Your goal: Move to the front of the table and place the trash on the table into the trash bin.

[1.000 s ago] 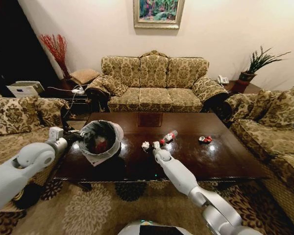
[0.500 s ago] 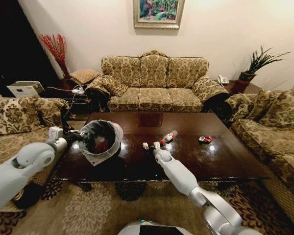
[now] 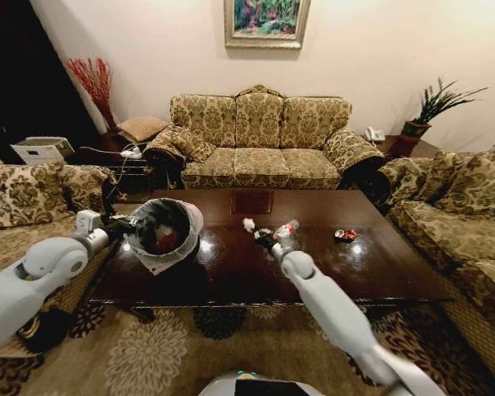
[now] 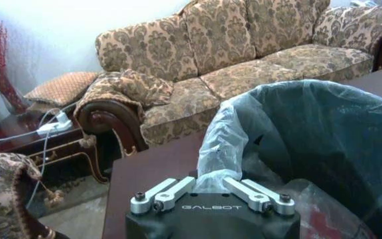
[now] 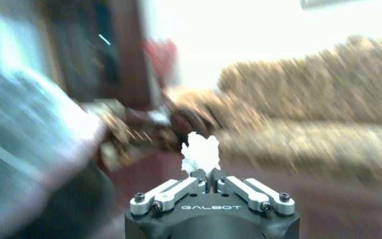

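The trash bin [image 3: 167,233], dark with a thin grey liner, hangs tilted over the left end of the table [image 3: 379,268], its mouth facing up. My left gripper [image 3: 126,224] is shut on its rim and liner [image 4: 212,172]. Something red lies inside the bin. My right gripper [image 3: 255,231] is raised above the table's middle, shut on the white paper wad [image 3: 248,223], which shows between the fingers [image 5: 201,151]. The clear red-labelled bottle [image 3: 286,229] lies just right of that gripper. The red-black wrapper [image 3: 345,235] lies farther right on the table.
A patterned sofa [image 3: 260,140] stands behind the table, with armchairs at the left [image 3: 33,198] and right [image 3: 462,206]. A side table with cables [image 4: 45,130] sits at the back left. Patterned carpet [image 3: 157,355] lies in front of the table.
My right gripper has lifted the paper wad off the table and carried it up. The left arm has raised and tipped the bin slightly.
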Robot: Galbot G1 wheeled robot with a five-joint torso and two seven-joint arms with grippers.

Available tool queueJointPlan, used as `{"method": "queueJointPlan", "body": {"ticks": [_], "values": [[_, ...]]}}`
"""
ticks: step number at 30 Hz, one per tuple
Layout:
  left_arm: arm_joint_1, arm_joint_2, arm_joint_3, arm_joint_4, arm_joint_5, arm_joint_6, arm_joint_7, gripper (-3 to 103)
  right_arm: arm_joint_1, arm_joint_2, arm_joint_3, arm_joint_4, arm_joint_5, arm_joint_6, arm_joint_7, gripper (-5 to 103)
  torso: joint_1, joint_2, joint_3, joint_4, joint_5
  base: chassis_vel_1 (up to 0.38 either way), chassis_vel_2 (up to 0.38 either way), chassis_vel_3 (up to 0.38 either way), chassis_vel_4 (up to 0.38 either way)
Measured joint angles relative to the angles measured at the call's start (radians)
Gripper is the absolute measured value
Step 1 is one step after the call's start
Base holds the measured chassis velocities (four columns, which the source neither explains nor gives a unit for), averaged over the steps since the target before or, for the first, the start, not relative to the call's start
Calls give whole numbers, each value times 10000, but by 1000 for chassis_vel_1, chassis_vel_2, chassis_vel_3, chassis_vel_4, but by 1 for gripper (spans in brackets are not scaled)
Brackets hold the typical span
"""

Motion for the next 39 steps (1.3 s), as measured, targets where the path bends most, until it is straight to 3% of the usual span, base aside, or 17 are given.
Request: {"method": "queueJointPlan", "body": {"ticks": [1, 6, 11, 16, 21, 23, 25, 28, 31, 32, 34, 38, 39], "values": [[44, -76, 12, -134, 4, 0, 1, 2, -18, -249, 125, 978, 414, 449, -525, 1, 1, 0, 0, 3, -5, 0, 0, 0, 0], [47, -127, 54, -472, -16, -9, 8, 2, 129, -470, 12, 2499, 1619, 779, -1202, 1, 0, 0, 0, 3, -1, 0, 0, 0, 0], [-2, -170, 234, -926, -18, -16, 77, 2, 1260, -471, -1421, 2916, 2888, 745, -1438, 1, 0, 0, 0, 4, -1, 0, 0, 0, 0], [6, -196, 297, -1181, 63, -16, 145, 2, 2115, -172, -2524, 2357, 2968, 647, -1304, 1, 3, 0, 2, 4, -3, 0, 0, 0, 0], [7, -147, 267, -1330, 145, -15, 216, 2, 2783, 224, -3327, 1538, 2120, 425, -855, 1, 2, 0, 2, 5, -3, 0, 0, 0, 0], [24, -136, 253, -1345, 146, -15, 220, 2, 2915, 390, -3570, 1371, 1935, 250, -589, 11, 3, 0, 2, 4, -3, 0, 0, 0, 0], [34, -147, 251, -1349, 146, -15, 222, 2, 2933, 416, -3623, 1358, 1908, 203, -548, 11, 4, 0, 3, 2, -3, 0, 0, 0, 0], [59, -189, 244, -1351, 147, -16, 223, 2, 2971, 446, -3766, 1328, 1858, 109, -450, 27, 2, 0, 2, 3, -3, 0, 0, 0, 0], [64, -193, 240, -1350, 147, -16, 233, 2, 2975, 460, -3831, 1316, 1865, 162, -388, 33, 2, 0, 2, 3, -2, 0, 0, 0, 0], [64, -194, 237, -1346, 147, -16, 239, 2, 2975, 472, -3844, 1315, 1867, 198, -383, 43, 2, 0, 2, 2, -2, 0, 0, 0, 0], [63, -196, 232, -1345, 146, -15, 240, 2, 2975, 476, -3851, 1313, 1867, 227, -383, 43, 2, 0, 2, 3, -2, 0, 0, 0, 0], [62, -203, 221, -1345, 140, -15, 246, 2, 2970, 468, -3853, 1305, 1869, 290, -386, 65, 2, 0, 2, 2, -2, 0, 0, 0, 0], [62, -203, 221, -1345, 140, -15, 246, 2, 2970, 468, -3853, 1305, 1869, 290, -386, 65, 2, 0, 2, 2, -2, 0, 0, 0, 0]]}}
